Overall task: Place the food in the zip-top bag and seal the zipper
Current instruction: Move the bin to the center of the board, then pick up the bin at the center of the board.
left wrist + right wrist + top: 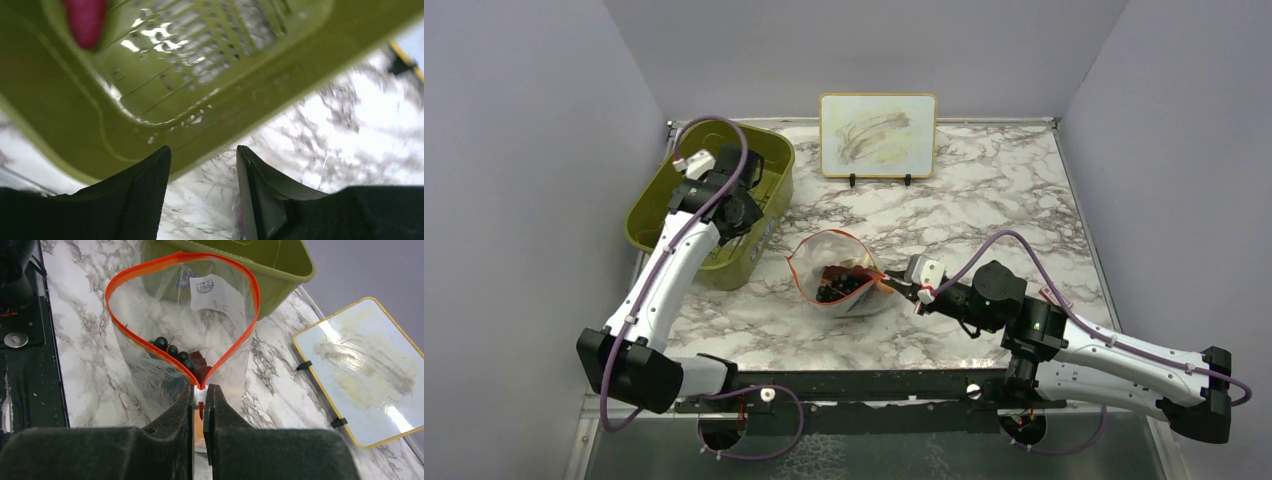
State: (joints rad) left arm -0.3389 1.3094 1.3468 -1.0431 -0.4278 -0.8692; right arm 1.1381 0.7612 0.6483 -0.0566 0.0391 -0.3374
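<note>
Zip-top bag sits on the marble table, near the olive-green bin but not touching it, propped up with its mouth gaping wide. Your right gripper is clamped tight on one end of the zipper, right where the two sides of the orange-red strip meet, and the rest of the strip bows out into a teardrop loop. Down inside you can see dark grapes with a dark red piece right next to them. Your left gripper hangs over the bin's right wall, fingers spread with nothing between them. A pink piece lies in the bin, too blurry in the left wrist view to say more. A yellow-framed board stands at the far edge.
</note>
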